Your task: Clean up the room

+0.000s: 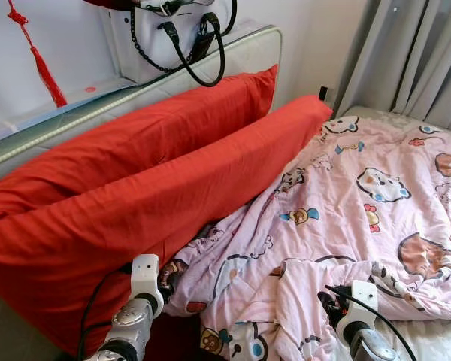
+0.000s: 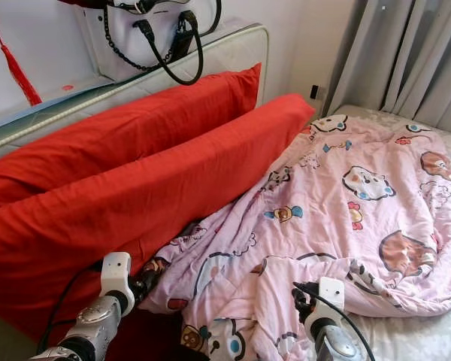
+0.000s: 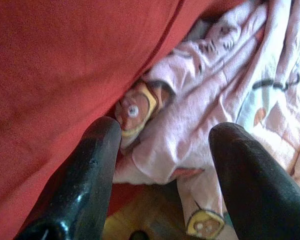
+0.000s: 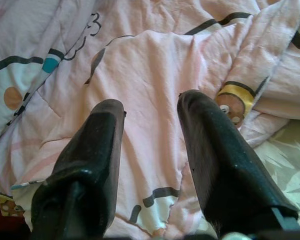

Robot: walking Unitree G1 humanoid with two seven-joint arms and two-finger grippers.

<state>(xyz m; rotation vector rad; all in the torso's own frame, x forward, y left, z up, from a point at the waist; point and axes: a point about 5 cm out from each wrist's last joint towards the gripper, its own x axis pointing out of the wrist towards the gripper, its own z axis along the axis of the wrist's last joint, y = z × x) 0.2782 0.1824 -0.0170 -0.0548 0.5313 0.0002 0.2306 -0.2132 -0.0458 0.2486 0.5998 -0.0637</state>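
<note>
A crumpled pink cartoon-print quilt (image 1: 361, 218) is lying on the bed, its edge touching two long red pillows (image 1: 135, 195) that are leaning against the grey headboard (image 1: 248, 49). The left gripper (image 3: 162, 150) is hovering with wide fingers at the quilt's corner beside the pillow. The right gripper (image 4: 150, 150) is hovering over a quilt fold with fingers apart, holding nothing.

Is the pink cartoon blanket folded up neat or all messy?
Messy. The pink blanket lies spread and rumpled over the bed, its near edge bunched in wrinkles against the red pillow.
</note>
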